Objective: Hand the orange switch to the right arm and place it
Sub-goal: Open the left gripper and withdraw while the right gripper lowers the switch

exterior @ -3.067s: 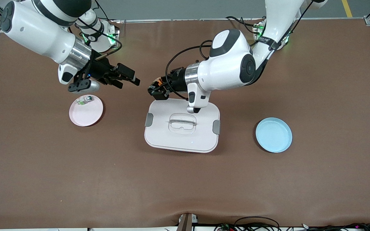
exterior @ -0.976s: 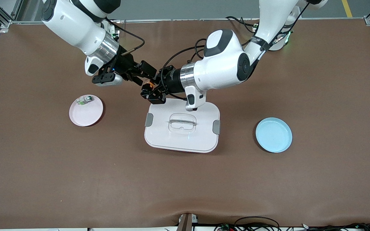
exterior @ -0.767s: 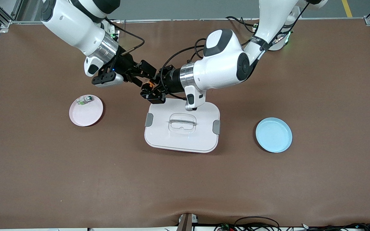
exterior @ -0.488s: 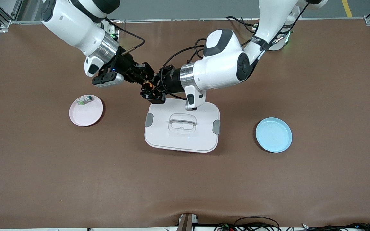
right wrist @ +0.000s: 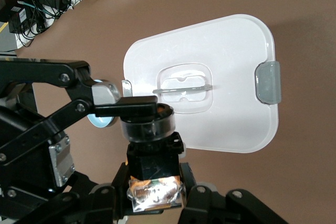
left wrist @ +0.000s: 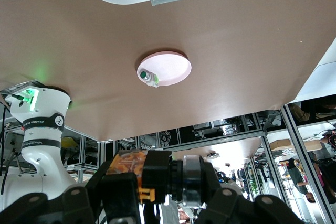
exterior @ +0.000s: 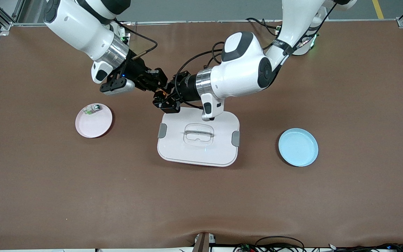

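The orange switch point(exterior: 163, 92) is a small black cylinder with orange marks, held in the air between both grippers, over the table beside the white lid's edge. My left gripper point(exterior: 165, 99) is shut on it. In the left wrist view the switch point(left wrist: 157, 174) lies across between the left gripper's point(left wrist: 163, 195) fingers. My right gripper point(exterior: 158, 83) is also shut on it. In the right wrist view the switch's point(right wrist: 152, 161) black body sits between the right gripper's point(right wrist: 156, 195) fingers, with a left finger point(right wrist: 134, 106) at its ringed end.
A white lid with a clear handle point(exterior: 187, 154) lies mid-table under the left arm. A pink plate point(exterior: 96, 126) holding a whitish-clear part point(exterior: 92, 109) sits toward the right arm's end. A blue plate point(exterior: 298, 147) sits toward the left arm's end.
My right arm has moved a short way across to the left gripper. Its open fingers have closed around the switch. The left gripper has kept hold and barely moved.
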Controlling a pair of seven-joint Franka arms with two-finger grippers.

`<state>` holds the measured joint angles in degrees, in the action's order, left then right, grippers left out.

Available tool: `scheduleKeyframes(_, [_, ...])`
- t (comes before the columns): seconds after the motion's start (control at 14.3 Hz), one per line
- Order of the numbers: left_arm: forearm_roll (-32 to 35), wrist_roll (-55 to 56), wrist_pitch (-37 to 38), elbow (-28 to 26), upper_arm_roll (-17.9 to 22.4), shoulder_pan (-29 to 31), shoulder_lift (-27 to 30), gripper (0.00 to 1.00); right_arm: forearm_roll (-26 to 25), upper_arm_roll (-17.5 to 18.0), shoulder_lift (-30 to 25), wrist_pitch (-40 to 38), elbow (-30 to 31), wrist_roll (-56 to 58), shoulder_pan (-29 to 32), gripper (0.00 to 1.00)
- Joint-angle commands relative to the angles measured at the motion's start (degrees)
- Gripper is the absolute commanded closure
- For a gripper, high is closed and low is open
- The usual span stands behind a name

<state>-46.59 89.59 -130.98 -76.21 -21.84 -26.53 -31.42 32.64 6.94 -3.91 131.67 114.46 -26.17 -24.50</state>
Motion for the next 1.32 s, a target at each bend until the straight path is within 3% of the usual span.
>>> scheduleKeyframes(0.0, [-0.3,0.5,-0.5,0.7,0.3,-0.3,0.1,0.61,-0.2,-0.5,0.4,-2.8,-1.1,1.9,0.9,1.00])
scheduleKeyframes(0.07, [0.0,0.3,-0.5,0.7,0.5,-0.3,0.1,0.27,-0.2,-0.5,0.4,-4.5,-1.1,4.7,1.6,1.00])
scheduleKeyframes(0.14, [1.8,0.2,-0.4,0.7,0.5,-0.4,0.1,0.00,-0.4,-0.6,0.2,-6.8,-1.1,7.6,2.7,1.00])
scheduleKeyframes(0.21, [4.1,0.2,-0.4,0.7,0.2,-0.3,0.2,0.00,-0.9,-0.6,0.1,-8.3,-1.0,9.6,3.7,1.00])
scheduleKeyframes(0.49, [6.7,0.2,0.5,0.7,0.7,0.8,1.7,0.00,-11.2,-0.7,-0.1,-12.4,-1.0,15.1,4.5,1.00])
scheduleKeyframes(0.84, [19.1,0.1,7.1,0.9,0.7,6.5,4.2,0.00,-13.7,-0.7,-0.1,-17.8,-0.7,30.7,11.2,1.00])
scheduleKeyframes(0.98, [26.4,-1.2,9.8,0.9,0.7,8.4,5.0,0.00,-19.2,-0.6,-0.1,-19.7,-0.7,37.4,13.4,1.00])
scheduleKeyframes(1.25, [31.5,-15.4,15.8,0.5,0.7,14.6,6.8,0.00,-26.9,-0.6,-0.1,-21.1,0.5,46.4,15.6,1.00])
